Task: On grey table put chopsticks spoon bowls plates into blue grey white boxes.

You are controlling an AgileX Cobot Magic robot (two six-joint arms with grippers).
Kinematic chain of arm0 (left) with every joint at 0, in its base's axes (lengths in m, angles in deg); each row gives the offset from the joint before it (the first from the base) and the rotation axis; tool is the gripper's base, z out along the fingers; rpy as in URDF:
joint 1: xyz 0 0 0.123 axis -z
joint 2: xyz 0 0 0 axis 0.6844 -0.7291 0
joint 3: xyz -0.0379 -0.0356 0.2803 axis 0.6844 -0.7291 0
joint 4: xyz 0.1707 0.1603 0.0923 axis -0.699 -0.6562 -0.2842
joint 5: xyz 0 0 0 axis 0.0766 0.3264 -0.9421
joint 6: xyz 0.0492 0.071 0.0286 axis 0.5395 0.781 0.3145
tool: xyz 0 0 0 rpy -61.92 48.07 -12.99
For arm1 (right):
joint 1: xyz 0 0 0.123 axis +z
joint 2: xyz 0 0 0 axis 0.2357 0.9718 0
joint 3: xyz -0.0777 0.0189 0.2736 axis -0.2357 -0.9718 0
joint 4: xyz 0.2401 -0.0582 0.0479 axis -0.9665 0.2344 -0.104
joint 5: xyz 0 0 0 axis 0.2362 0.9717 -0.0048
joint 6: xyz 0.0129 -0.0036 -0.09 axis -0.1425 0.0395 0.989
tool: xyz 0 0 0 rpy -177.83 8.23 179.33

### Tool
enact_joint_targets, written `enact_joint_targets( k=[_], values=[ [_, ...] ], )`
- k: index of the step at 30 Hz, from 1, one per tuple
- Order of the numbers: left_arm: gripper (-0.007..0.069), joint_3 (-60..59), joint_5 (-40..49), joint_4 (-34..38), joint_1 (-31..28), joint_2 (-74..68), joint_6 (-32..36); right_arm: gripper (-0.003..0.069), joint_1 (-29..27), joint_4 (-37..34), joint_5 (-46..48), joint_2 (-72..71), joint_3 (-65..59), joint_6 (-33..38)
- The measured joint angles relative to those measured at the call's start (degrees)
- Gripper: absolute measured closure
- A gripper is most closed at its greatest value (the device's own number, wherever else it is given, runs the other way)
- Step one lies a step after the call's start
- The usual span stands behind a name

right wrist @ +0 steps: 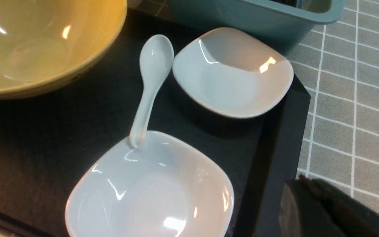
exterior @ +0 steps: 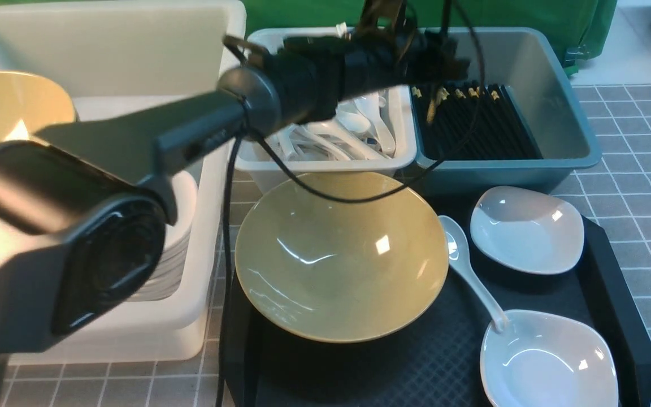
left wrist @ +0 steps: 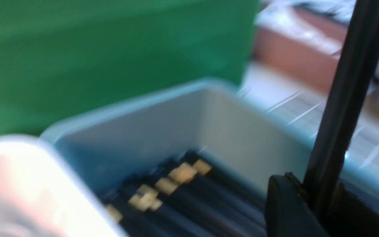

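Left end effector (exterior: 435, 70) above blue-grey bin (exterior: 563, 113), arm stretched forward; opening indiscernible. Right end effector (right wrist: 311, 210) opening likewise indiscernible.

The view is blurred: a blue-grey bin (left wrist: 242, 131) holds a bed of black chopsticks (left wrist: 189, 200) lying side by side, their gold-beige banded ends near the bin's back wall. A corner of a white bin (left wrist: 18, 184) sits just beside it, with a green backdrop (left wrist: 110, 49) behind both. In the foreground a long black stick (left wrist: 344, 98) rises steeply from beside a black gripper finger (left wrist: 285, 210); whether it is clamped cannot be told.
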Motion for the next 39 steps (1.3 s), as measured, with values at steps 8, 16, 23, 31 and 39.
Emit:
enact_joint_targets(
  k=[8,16,23,31,39],
  values=[
    [0.0137,1.01,9.68,-5.11,0.10,4.41,-3.30,0.0623,0.00,0.00,-1.17,0.00,0.00,-0.28],
    [0.0328,1.46,32.67,-48.89,-0.17,21.20,-40.45,0.0620,0.00,-0.17,-1.21,0.00,0.00,-1.25],
    [0.0607,-2.09,56.93,-78.96,2.20,27.11,-69.53,0.0616,0.00,-0.81,-1.21,0.00,0.00,-1.25],
    [0.0634,-19.65,49.61,-82.11,8.34,22.93,-74.10,0.0606,0.00,-1.04,-1.28,0.00,0.00,-1.25],
    [0.0634,-23.49,42.25,-72.72,14.43,19.89,-71.95,0.0599,0.00,-1.10,-1.28,0.00,-0.06,-1.25]
  ],
)
